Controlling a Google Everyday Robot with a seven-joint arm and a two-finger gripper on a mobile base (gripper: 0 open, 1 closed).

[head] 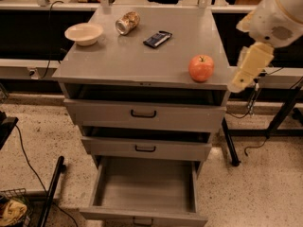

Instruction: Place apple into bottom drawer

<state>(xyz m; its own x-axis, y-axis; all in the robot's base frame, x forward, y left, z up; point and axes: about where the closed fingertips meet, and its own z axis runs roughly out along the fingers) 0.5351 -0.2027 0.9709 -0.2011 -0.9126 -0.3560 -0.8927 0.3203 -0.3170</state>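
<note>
The red-orange apple (201, 68) sits upright on the grey cabinet top (123, 60), near its front right corner. The bottom drawer (144, 188) is pulled out wide below it, and its plain grey inside holds nothing. My gripper (247, 71) hangs from the white arm at the upper right, just off the cabinet's right edge. It is higher than the apple, a short gap to its right, and not touching it.
A cream bowl (84, 33), a tan can on its side (127, 22) and a dark packet (157, 39) lie on the cabinet top. The two upper drawers (143, 113) stand slightly ajar. A black pole (51, 193) and a basket (12, 211) are at floor left. A black stand leg (229, 145) is at right.
</note>
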